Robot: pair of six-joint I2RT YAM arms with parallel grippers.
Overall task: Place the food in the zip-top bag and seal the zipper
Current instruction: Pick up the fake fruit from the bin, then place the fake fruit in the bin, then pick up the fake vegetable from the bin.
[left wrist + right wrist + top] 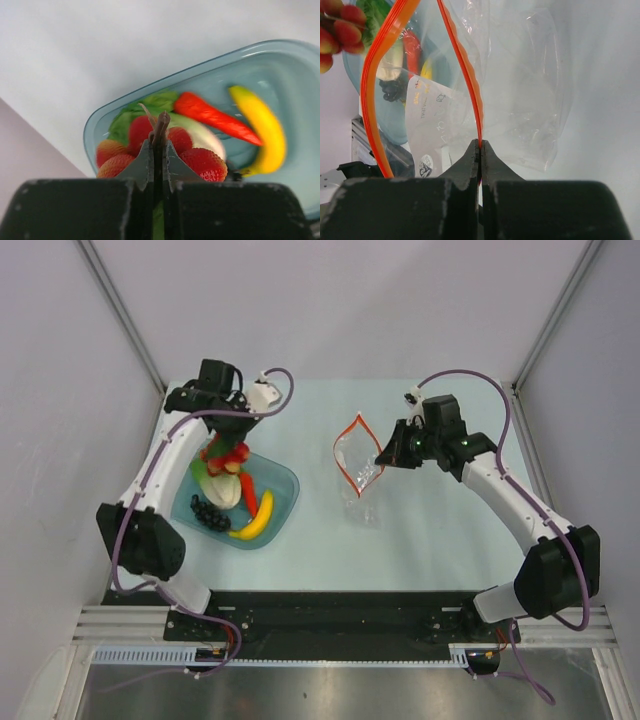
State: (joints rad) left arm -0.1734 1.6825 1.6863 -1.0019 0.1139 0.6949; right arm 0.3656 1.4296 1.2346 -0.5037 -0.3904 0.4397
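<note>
Berry cluster [226, 454] in left claw [160, 144] | bowl [286, 490] beneath | zip-top bag [357, 466] well apart

Red berries [200, 162], yellow banana [265, 130], teal bowl [295, 70]; clear bag [520, 90] with orange zipper [402, 15].

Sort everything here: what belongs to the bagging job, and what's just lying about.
Job: berry cluster (in left gripper), cabbage, grapes, pepper, banana, zip-top bag, its zipper (pinched by right gripper).
Lying about: teal bowl, merely the food's container.
</note>
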